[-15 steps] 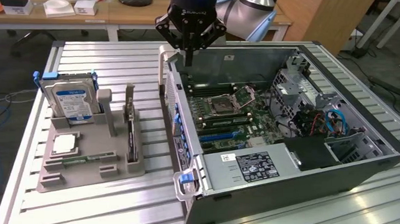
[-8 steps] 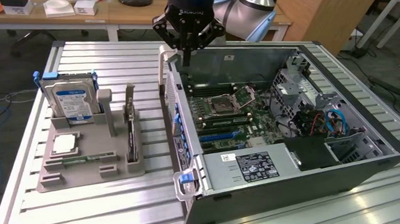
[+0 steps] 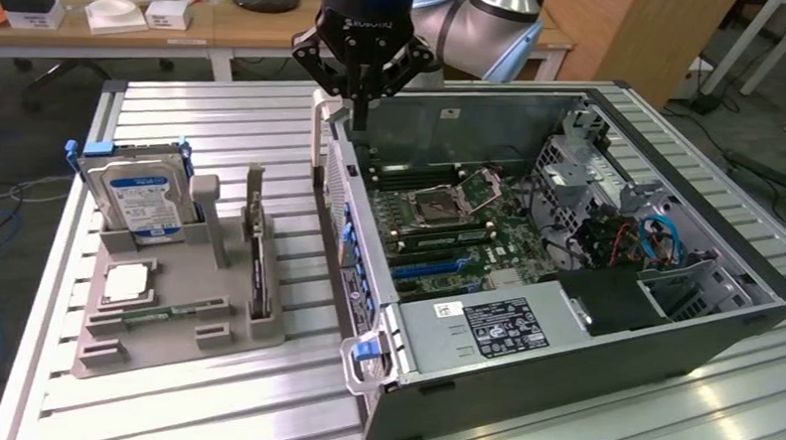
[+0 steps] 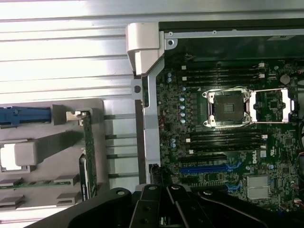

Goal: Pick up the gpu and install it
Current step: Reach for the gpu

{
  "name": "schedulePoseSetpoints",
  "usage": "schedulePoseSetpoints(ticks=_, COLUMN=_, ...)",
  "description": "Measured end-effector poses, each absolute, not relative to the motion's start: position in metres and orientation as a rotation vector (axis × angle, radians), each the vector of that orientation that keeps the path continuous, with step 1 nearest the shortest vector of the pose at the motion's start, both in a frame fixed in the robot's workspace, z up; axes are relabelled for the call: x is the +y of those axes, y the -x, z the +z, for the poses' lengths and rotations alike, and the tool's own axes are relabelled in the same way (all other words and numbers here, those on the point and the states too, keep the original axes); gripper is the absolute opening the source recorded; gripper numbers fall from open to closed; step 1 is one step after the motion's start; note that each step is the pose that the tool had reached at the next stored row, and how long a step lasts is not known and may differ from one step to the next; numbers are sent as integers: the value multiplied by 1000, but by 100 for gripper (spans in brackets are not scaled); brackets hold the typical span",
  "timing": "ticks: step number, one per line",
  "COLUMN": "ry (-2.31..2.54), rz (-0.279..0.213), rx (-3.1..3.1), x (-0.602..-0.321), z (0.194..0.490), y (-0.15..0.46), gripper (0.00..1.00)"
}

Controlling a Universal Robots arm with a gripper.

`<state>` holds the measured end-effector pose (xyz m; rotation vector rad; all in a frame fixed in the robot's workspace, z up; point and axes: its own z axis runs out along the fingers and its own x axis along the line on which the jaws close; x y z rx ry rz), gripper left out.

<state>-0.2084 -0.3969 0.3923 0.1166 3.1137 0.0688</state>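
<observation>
The gpu (image 3: 255,262) is a thin black card standing edge-on in a slot of the grey holder (image 3: 162,341), to the exterior view's left of the open computer case (image 3: 519,385). In the wrist view the gpu (image 4: 87,145) appears as a slim strip beside the case's wall. My gripper (image 3: 365,114) hangs above the case's far corner, well away from the gpu, fingers pointing down and shut with nothing between them. The gripper (image 4: 164,206) looks down on the motherboard (image 4: 223,128), whose blue expansion slot (image 4: 209,168) is bare.
A silver hard drive (image 3: 136,194) with a blue-white label stands in the holder, and a green memory stick (image 3: 150,316) lies flat near its front. Cables and a drive cage (image 3: 631,230) crowd the case's right side. The power supply (image 3: 495,324) sits at its near end.
</observation>
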Motion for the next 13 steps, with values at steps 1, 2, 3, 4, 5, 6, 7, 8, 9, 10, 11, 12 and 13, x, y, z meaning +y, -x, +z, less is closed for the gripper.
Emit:
schedulePoseSetpoints(ticks=1, ry=-117, rz=69, rx=3114, x=-397, z=392, y=209, gripper=10)
schedulePoseSetpoints(ticks=2, ry=-117, rz=69, rx=3114, x=-397, z=392, y=210, gripper=10)
schedulePoseSetpoints(ticks=3, ry=-117, rz=69, rx=3114, x=-397, z=392, y=211, gripper=10)
schedulePoseSetpoints(ticks=4, ry=-117, rz=69, rx=3114, x=-397, z=392, y=212, gripper=10)
schedulePoseSetpoints(ticks=5, ry=-117, rz=69, rx=3114, x=-397, z=392, y=213, gripper=10)
schedulePoseSetpoints(ticks=6, ry=-117, rz=69, rx=3114, x=-397, z=392, y=214, gripper=10)
schedulePoseSetpoints(ticks=7, ry=-117, rz=69, rx=3114, x=-397, z=392, y=215, gripper=10)
schedulePoseSetpoints(ticks=8, ry=-117, rz=69, rx=3114, x=-397, z=392, y=216, gripper=10)
schedulePoseSetpoints(ticks=9, ry=-117, rz=69, rx=3114, x=-397, z=392, y=216, gripper=10)
schedulePoseSetpoints(ticks=10, ry=-117, rz=69, rx=3114, x=-397, z=392, y=217, gripper=10)
schedulePoseSetpoints(ticks=11, ry=-117, rz=69, rx=3114, x=-397, z=392, y=218, gripper=10)
schedulePoseSetpoints(ticks=12, ry=-117, rz=69, rx=3114, x=-397, z=392, y=219, gripper=10)
schedulePoseSetpoints(ticks=13, ry=-117, rz=69, rx=3114, x=-397, z=392, y=220, gripper=10)
